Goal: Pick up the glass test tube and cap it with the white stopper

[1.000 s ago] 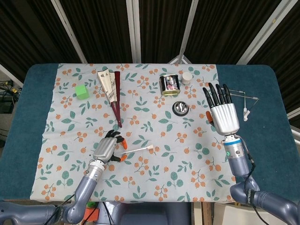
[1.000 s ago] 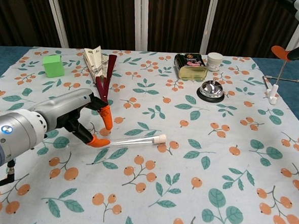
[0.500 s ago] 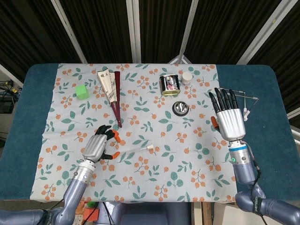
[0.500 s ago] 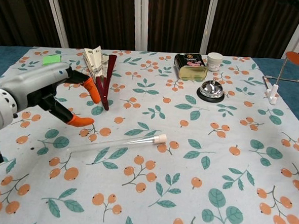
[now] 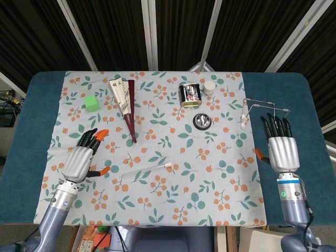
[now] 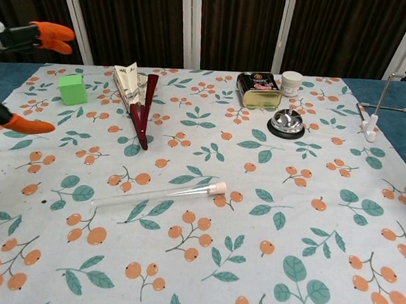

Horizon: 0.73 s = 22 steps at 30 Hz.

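Observation:
The glass test tube (image 5: 142,168) lies flat on the floral cloth, near the middle front, with the white stopper (image 5: 169,165) at its right end. The chest view shows the same tube (image 6: 152,195) and stopper (image 6: 219,188) lying free. My left hand (image 5: 81,158) hovers left of the tube, apart from it, fingers spread and holding nothing; only its orange fingertips (image 6: 50,35) show at the chest view's left edge. My right hand (image 5: 282,149) is at the cloth's right edge, fingers straight and apart, empty, far from the tube.
A green cube (image 5: 92,102), a folded fan (image 5: 126,105), a tin (image 5: 189,95), a small white jar (image 5: 209,87) and a desk bell (image 5: 202,121) stand behind the tube. A wire stand (image 5: 262,107) is just beyond my right hand.
My left hand let go of the tube's left end and drew away to the left, leaving the tube on the cloth. My right hand pulled back toward the right front.

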Tool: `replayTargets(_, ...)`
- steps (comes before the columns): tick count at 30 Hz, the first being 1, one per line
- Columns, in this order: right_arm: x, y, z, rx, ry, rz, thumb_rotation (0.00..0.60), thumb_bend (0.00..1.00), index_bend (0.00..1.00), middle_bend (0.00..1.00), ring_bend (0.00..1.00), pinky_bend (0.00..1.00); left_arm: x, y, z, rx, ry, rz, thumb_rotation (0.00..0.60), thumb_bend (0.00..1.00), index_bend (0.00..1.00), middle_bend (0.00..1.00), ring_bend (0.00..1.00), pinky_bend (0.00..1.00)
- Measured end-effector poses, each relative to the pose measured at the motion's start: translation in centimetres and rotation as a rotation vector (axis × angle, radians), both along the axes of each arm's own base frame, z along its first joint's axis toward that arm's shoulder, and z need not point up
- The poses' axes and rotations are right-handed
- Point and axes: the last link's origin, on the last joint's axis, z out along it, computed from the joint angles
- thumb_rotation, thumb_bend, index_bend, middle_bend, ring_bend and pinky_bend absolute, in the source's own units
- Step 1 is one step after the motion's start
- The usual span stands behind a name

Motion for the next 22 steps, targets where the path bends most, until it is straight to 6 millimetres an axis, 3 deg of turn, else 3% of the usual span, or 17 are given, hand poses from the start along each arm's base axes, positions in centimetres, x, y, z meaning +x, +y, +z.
replayTargets(6, -3.1, 4.4, 2.1, 0.041, -0.017, -0.105, 0.600, 0.29, 0.00, 0.00, 0.00, 0.00, -3.6, -2.7, 2.6, 0.039, 0.054, 0.052, 0.600, 0.16, 0.02, 0.06, 0.00, 0.00)
replayTargets(10, -4.5, 6.9, 2.5, 0.060, -0.034, -0.129, 0.600, 0.29, 0.00, 0.00, 0.00, 0.00, -5.9, -4.6, 3.6, 0.054, 0.064, 0.074, 0.600, 0.16, 0.02, 0.06, 0.00, 0.00)
replayTargets(13, -5.5, 7.9, 2.7, 0.067, -0.037, -0.140, 0.600, 0.29, 0.00, 0.00, 0.00, 0.00, -7.4, -5.3, 4.3, 0.069, 0.081, 0.087, 0.600, 0.16, 0.02, 0.06, 0.00, 0.00)
replayTargets(22, -5.8, 9.7, 4.1, 0.021, -0.016, -0.118, 0.600, 0.29, 0.00, 0.00, 0.00, 0.00, -10.3, -6.9, 7.0, 0.139, 0.109, 0.121, 0.600, 0.16, 0.02, 0.06, 0.00, 0.00)
